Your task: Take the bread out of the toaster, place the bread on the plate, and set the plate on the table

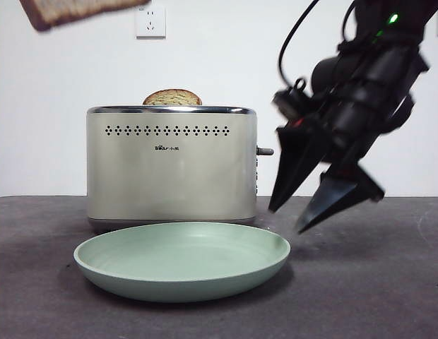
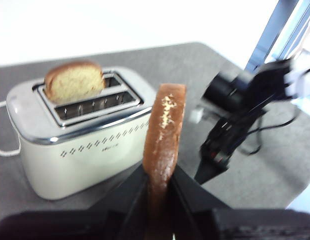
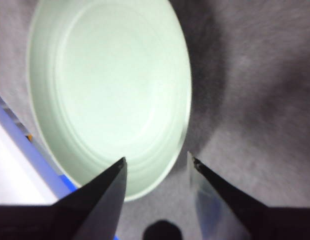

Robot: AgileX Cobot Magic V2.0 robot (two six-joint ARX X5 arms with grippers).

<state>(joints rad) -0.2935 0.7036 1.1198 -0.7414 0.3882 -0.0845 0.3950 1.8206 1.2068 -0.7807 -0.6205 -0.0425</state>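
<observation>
Bread (image 2: 164,135) lifted clear of the toaster (image 1: 172,166), pinched edge-on between the jaws of the left gripper (image 2: 159,187); in the front view, only a corner of the slice visible, high at the far upper left, well above the toaster. Second slice (image 1: 172,97) left standing in the slot, domed top poking out.

Plate (image 1: 182,259) resting on the desk (image 1: 374,282), just in front of the toaster, nothing on it. Right gripper (image 3: 156,167) hanging low at the plate's right side, jaws spread, the rim's near edge lying between the tips in the wrist view, not yet touched.

Handling, as judged: bread light, fairly stiff but crumbly, likely to crack or shed crust under a hard squeeze; held by the crust end, so prone to swing or tip on release. Best lowered flat and close over the plate's middle before letting go. Plate rigid, smooth, probably slippery; rim the only sensible hold, one jaw under the lip, one inside. A shallow bite risks sliding off.
</observation>
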